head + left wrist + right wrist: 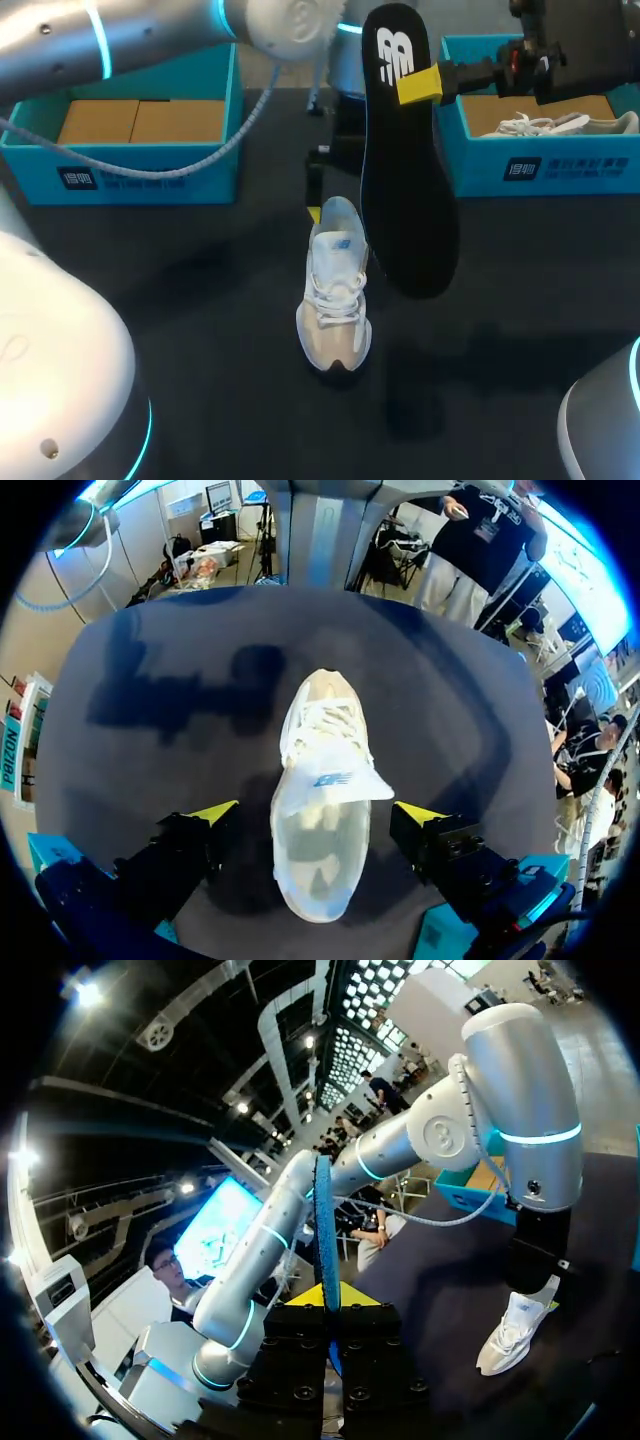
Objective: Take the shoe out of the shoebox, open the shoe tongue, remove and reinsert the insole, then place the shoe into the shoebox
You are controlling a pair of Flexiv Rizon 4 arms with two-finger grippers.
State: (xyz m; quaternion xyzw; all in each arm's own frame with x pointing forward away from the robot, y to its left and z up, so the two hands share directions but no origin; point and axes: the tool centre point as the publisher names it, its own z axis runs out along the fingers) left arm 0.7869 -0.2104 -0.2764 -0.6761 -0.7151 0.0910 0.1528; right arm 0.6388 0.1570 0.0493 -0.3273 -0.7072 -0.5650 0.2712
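Black table (200, 350) fills the head view, with 1 white sneaker (335, 300) upright at its middle, toe toward the near edge. At the heel stands the left gripper (320, 205). The right gripper (420, 85) holds 1 black insole (405, 200) by its heel end, raised in the air over the table and clear of the sneaker. 2 teal boxes sit along the far edge. The left shoebox (150, 175), by the far left corner, shows only brown card. The right shoebox (540, 165), by the far right corner, has a second sneaker (560, 124) lying in it. That makes 2 sneakers, 2 boxes and 1 insole.

From the left wrist, the sneaker lies between the left gripper's fingers. They are spread wide, 1 yellow tip on each side of the heel, with bare table between tip and shoe. The tongue (335, 780) points back toward the heel, and the shoe's mouth looks empty.

From the right wrist, the right gripper's fingers pinch the insole, seen edge-on between them.

As I judge it, taking the shoe out, opening the tongue and removing the insole are done. Reinserting the insole and boxing the shoe remain.
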